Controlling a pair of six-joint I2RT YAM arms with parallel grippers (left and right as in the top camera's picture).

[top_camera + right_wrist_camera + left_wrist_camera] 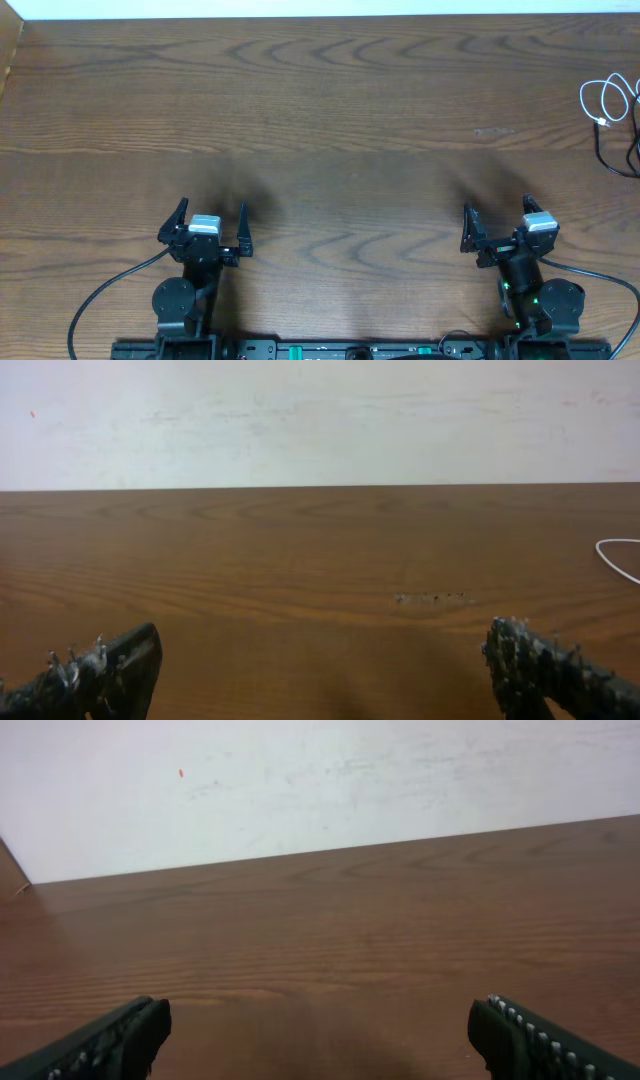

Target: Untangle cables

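Note:
The cables lie at the table's far right edge in the overhead view: a white cable [584, 100] in loops with a small plug, and a thin black cable [602, 155] running beside and below it, both partly cut off by the frame. A bend of the white cable [615, 560] shows at the right of the right wrist view. My left gripper [212, 210] [320, 1020] is open near the front left, over bare wood. My right gripper [497, 210] [322, 650] is open near the front right, well short of the cables and touching nothing.
The wooden table [320, 120] reaches back to a pale wall [320, 420]. A small scuff mark [492, 130] is on the wood ahead of my right gripper. Thicker black arm cables [100, 290] curve from both grippers out to the sides and down to the front edge.

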